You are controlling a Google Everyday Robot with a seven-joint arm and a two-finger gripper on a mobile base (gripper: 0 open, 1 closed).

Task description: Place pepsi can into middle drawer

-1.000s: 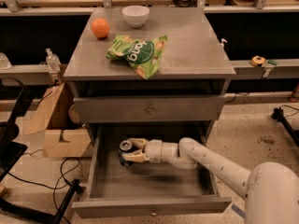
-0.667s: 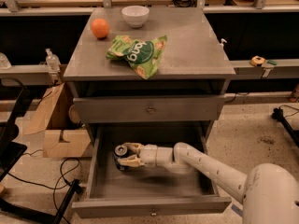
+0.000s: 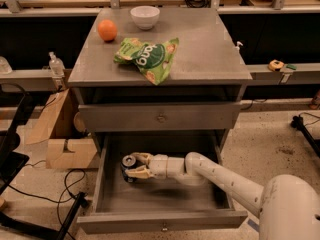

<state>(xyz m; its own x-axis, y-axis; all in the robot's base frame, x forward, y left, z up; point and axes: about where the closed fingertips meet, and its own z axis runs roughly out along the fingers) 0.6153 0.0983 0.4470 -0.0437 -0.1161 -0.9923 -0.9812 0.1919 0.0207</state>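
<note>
The robot's white arm (image 3: 220, 176) reached from the lower right into the wide grey middle drawer (image 3: 160, 218), which stood pulled out below the front edge of the grey metal counter (image 3: 210, 54). At the arm's end the two-finger claw (image 3: 133, 165) lay in the drawer's left half, beneath the counter's front-left corner. It was opening around the small dark-blue pepsi can (image 3: 128, 160), with one pale finger (image 3: 141, 157) on the far side of the can and the other on the near side. The can's silver top faced upward. Whether its base touched the plain grey drawer floor could not be told. The can sat near the drawer's left wall, well back from the drawer front with its small round metal knob (image 3: 164, 228).

One tier higher, the like-fronted grey upper drawer (image 3: 200, 118) was shut.

On the counter, a round orange fruit (image 3: 107, 30) sat near the back-left corner. A small white bowl (image 3: 145, 17) stood just beside it along the back edge. A crumpled green snack bag (image 3: 147, 58) lay toward the front edge, left of centre.
</note>
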